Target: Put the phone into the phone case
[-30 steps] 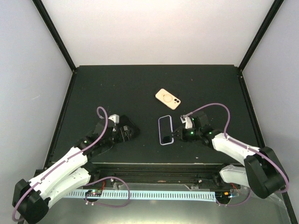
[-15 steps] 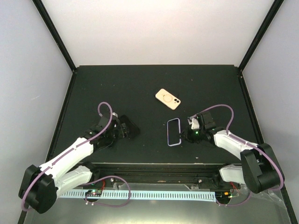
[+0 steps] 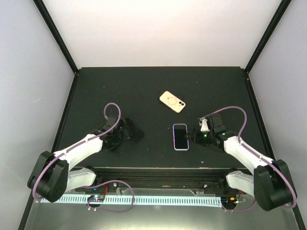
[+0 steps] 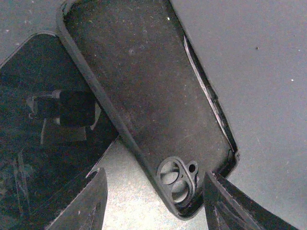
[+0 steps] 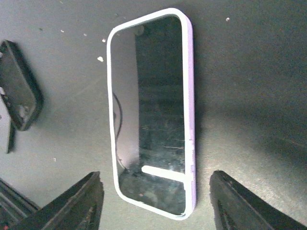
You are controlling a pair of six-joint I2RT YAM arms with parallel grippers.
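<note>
Lilac-rimmed phone [image 3: 180,136] flat, screen up, on the desk [image 3: 144,86] right of centre, just left of spread jaws of right gripper [image 5: 156,177]; black phone case [image 4: 158,96], inside up, at left, one end between spread jaws of left gripper [image 4: 154,177].

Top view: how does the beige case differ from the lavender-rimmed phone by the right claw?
The beige case shows its back, with a ring and a camera corner; the lavender-rimmed phone shows dark glass. The beige case lies skewed, farther back; the phone lies square to the table's edges, beside the open right claw. Both lie flat on the table, neither gripped.
</note>
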